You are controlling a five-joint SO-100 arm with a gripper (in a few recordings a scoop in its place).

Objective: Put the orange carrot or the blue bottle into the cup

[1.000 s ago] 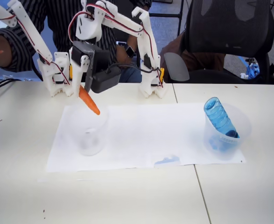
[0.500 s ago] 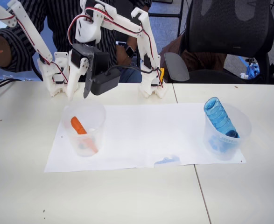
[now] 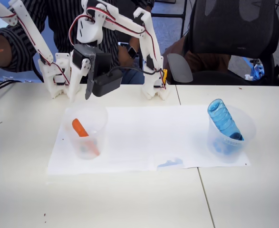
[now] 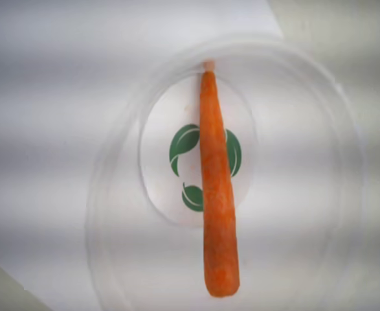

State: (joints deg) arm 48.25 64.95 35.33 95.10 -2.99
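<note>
The orange carrot (image 3: 84, 137) is being held by the cup (image 3: 86, 134) near the paper sheet's (image 3: 144, 137) left edge; the gripper (image 3: 81, 95) is being kept spread, empty.

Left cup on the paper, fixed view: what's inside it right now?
The orange carrot lies slanted inside the cup, thick end against the wall. The wrist view shows green leaf marks on the cup's base, partly covered by the carrot. The gripper hangs open above.

Carrot (image 3: 84, 137) in left cup (image 3: 88, 115), bottle (image 3: 223, 119) in right cup (image 3: 246, 124)
</note>
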